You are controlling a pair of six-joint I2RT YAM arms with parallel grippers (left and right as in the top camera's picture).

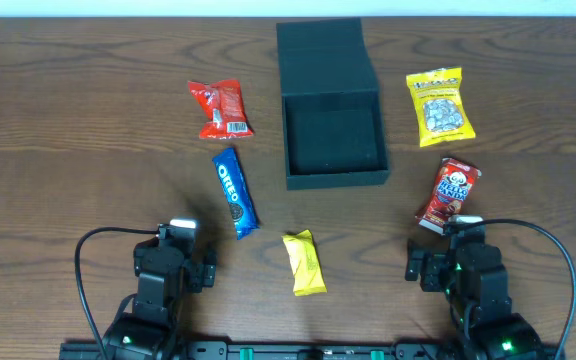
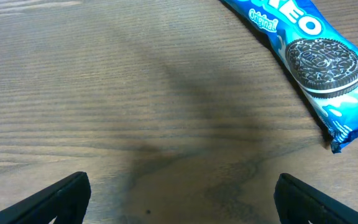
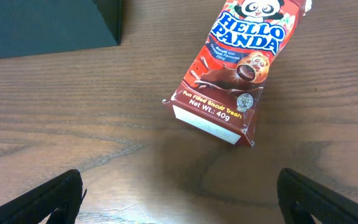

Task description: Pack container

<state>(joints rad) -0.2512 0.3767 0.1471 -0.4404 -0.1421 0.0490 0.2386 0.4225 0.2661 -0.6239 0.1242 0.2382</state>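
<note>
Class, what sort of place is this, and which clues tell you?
Probably a robot lab bench: left arm and right arm at a wooden table, Oreo pack and other snacks around an open container.

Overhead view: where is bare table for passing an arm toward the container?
Free left of the red packet and Oreo packet, and between the yellow bar and Hello Panda packet. Tighter either side of the container.

You have one dark container and five snack packets to count: one red packet, one blue Oreo pack, one small yellow bar packet, one larger yellow bag and one Hello Panda pack.
</note>
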